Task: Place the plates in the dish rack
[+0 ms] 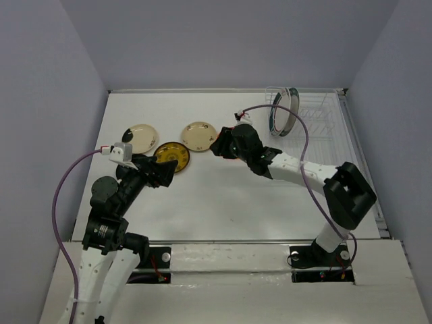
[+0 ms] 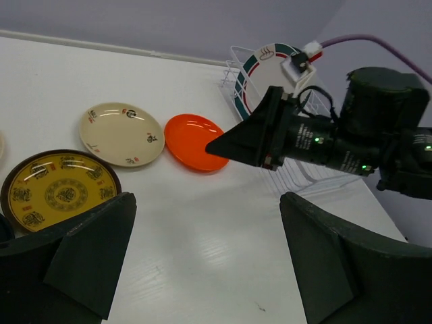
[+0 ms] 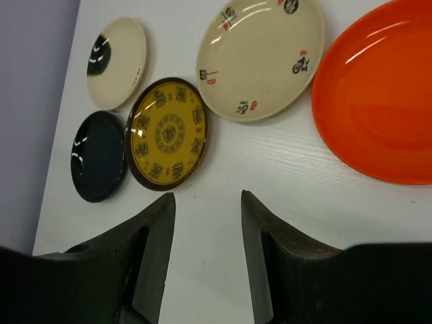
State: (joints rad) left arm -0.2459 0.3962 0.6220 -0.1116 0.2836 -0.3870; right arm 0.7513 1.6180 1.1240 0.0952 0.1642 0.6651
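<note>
A white plate with a teal rim (image 1: 282, 111) stands upright in the dish rack (image 1: 317, 125) at the back right. Flat on the table lie an orange-red plate (image 3: 385, 101), a cream plate with small marks (image 3: 260, 57), an amber-yellow plate (image 3: 167, 131) and a cream plate with a dark patch (image 3: 116, 62). My right gripper (image 3: 208, 223) hovers partly open and empty just beside the orange-red plate, which my arm hides in the top view. Near the amber-yellow plate (image 2: 57, 189), my left gripper (image 2: 202, 250) stands wide open over bare table.
A small black dish (image 3: 98, 155) lies beside the amber-yellow plate at the left. The right arm's cable (image 1: 307, 145) loops over the table toward the rack. Walls close the table at the back and both sides.
</note>
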